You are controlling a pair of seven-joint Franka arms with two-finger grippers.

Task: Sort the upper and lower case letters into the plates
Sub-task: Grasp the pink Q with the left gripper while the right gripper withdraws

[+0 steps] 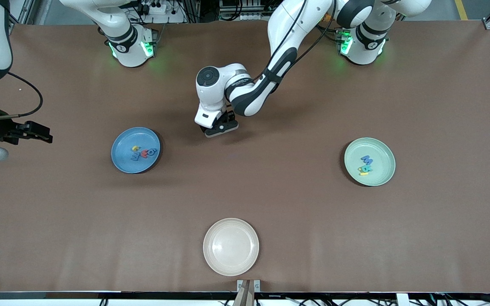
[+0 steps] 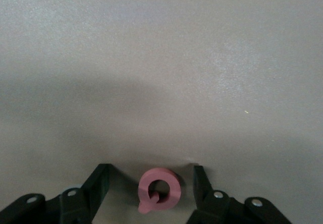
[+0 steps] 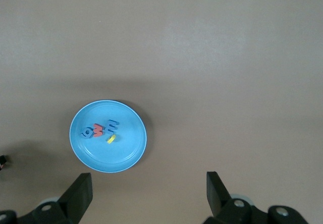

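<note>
Left gripper (image 2: 151,183) open around small red flat Q-shaped letter (image 2: 159,196) on brown tabletop (image 1: 270,199); right gripper (image 3: 149,191) open, waited.

Matte blue round plate (image 1: 119,161) held four letters; pale mint green round plate (image 1: 383,172) three.

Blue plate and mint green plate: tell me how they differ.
The blue plate is matte blue; the mint green plate is pale green. The blue plate lies toward the right arm's end of the table, the mint green plate toward the left arm's end. The blue plate holds about four letters, the mint green plate fewer. Both are round, shallow, rimmed and alike in size.
</note>
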